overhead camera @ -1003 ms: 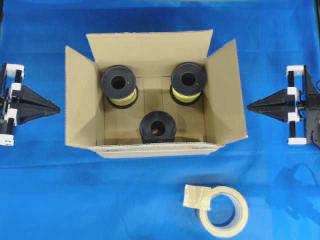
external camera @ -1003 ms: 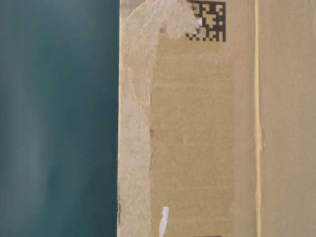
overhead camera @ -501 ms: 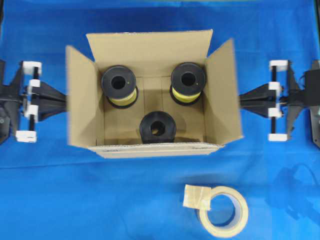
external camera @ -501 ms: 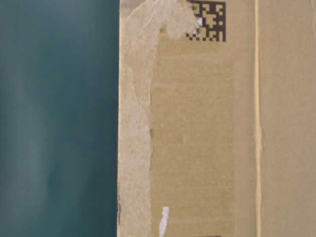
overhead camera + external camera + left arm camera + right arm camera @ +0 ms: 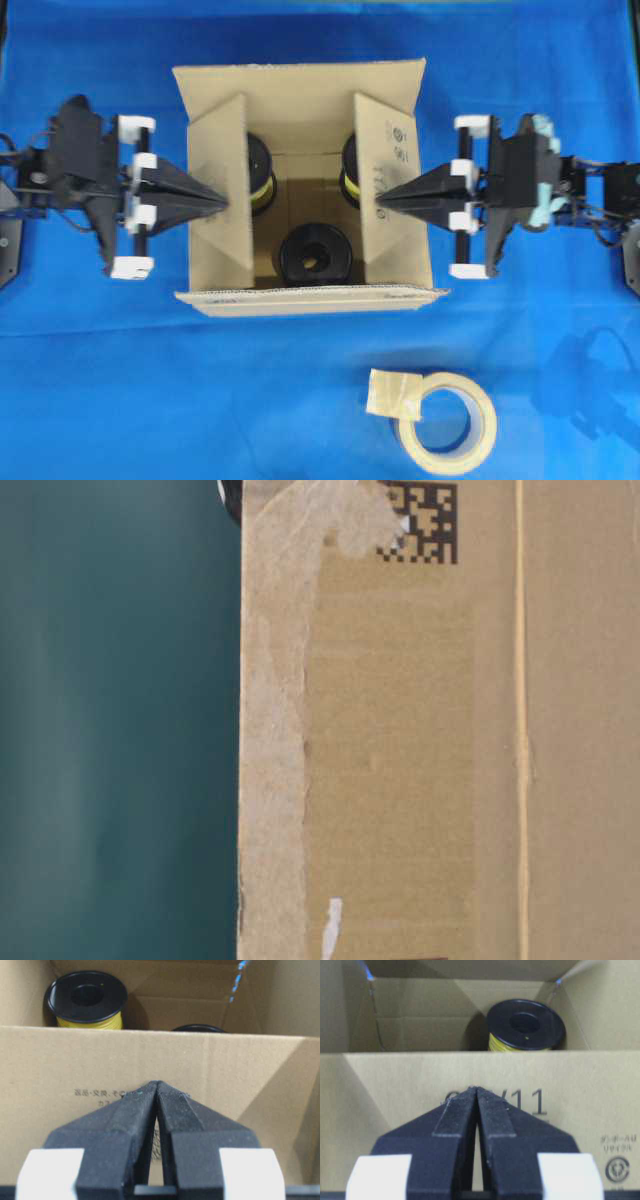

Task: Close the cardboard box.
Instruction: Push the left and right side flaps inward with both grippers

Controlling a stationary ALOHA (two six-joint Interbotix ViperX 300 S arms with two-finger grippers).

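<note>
The brown cardboard box (image 5: pixel 300 105) stands mid-table, its side wall (image 5: pixel 420 740) filling the table-level view. Its left flap (image 5: pixel 222 200) and right flap (image 5: pixel 392 195) lean inward over the opening; the far flap (image 5: pixel 300 90) stands open. My left gripper (image 5: pixel 222 200) is shut, tips pressed on the left flap's outer face (image 5: pixel 210 1070). My right gripper (image 5: pixel 380 198) is shut, tips against the right flap (image 5: pixel 420 1080). Inside sit a black spool (image 5: pixel 314 255) and two yellow-wound spools (image 5: pixel 87 1000) (image 5: pixel 525 1025), partly hidden by the flaps.
A beige tape roll (image 5: pixel 440 415) with a loose end lies on the blue cloth (image 5: pixel 120 380) in front of the box, right of centre. The near flap's edge (image 5: pixel 310 297) runs along the box's front.
Both shut grippers have moved inward from the table's sides and pushed the left and right flaps from spread outward to tilted over the box opening.
</note>
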